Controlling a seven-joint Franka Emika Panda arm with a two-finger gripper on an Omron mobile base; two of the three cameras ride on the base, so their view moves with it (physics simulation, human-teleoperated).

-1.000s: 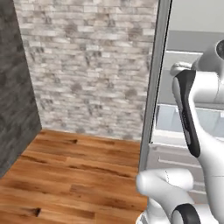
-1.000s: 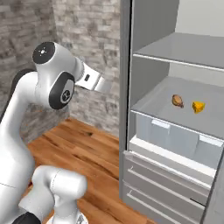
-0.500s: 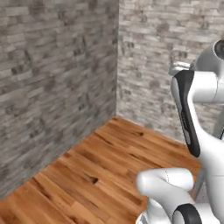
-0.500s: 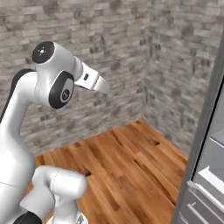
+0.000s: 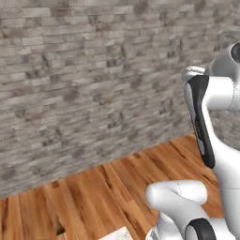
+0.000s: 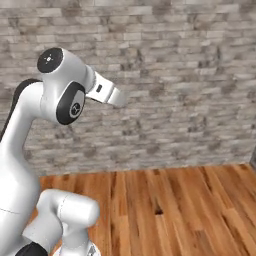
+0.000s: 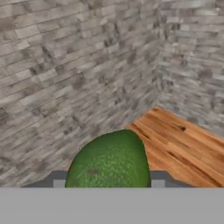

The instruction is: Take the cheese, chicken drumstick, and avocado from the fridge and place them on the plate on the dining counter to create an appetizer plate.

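Note:
The avocado, a dark green ball with a speckled skin, sits low in the hand view between the two dark fingertips. My gripper is shut on it, one tip against each side. In the right base view the white arm is folded high, with its wrist pointing right toward the wall. The fridge, cheese, chicken drumstick and plate are out of view; a corner of the dining counter shows at the bottom edge of the left base view.
A grey brick wall spans both base views, with wooden plank floor below it. In the hand view two brick walls meet at a corner above the floor.
The base has turned, so the whole scene slid: the fridge with its shelves left the views to the right, and brick wall and floor replace it. The arm holds its pose, still gripping.

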